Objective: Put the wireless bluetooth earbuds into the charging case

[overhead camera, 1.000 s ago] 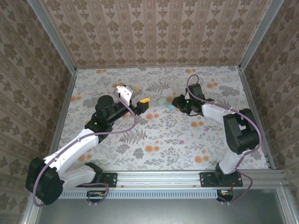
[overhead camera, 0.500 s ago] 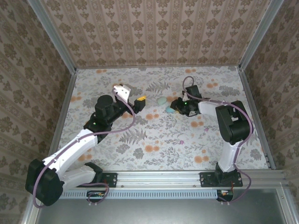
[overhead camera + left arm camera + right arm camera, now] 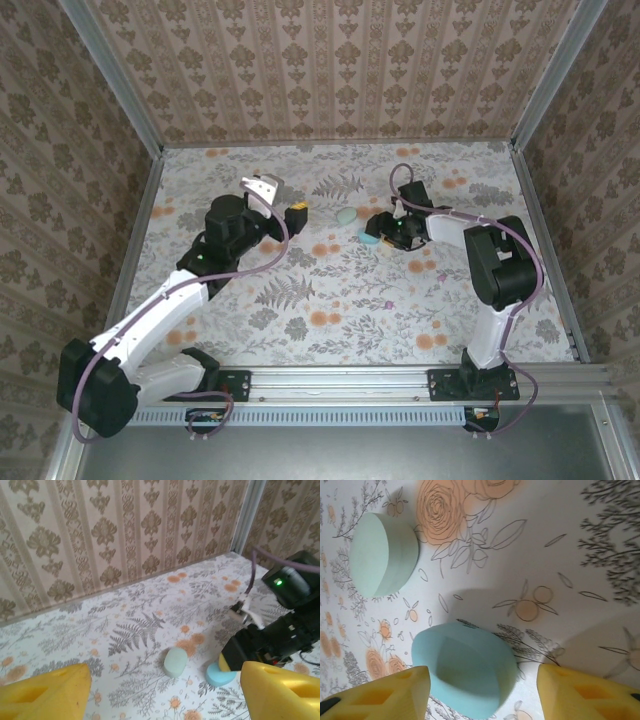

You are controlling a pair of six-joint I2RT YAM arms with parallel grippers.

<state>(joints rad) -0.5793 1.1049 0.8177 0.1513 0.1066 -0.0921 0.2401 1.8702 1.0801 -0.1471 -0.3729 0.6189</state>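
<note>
Floral worktop (image 3: 330, 300): a blue oval piece (image 3: 465, 675), seemingly of the earbud set, lay toward the far edge, just beside a pale green oval piece (image 3: 382, 555). The right gripper (image 3: 482, 692) straddled the blue one with fingers apart, apparently to grasp it; the left gripper (image 3: 162, 690), likewise spread, hung clear, facing both.

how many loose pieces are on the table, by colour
mint piece: 1
blue piece: 1
total: 2
</note>
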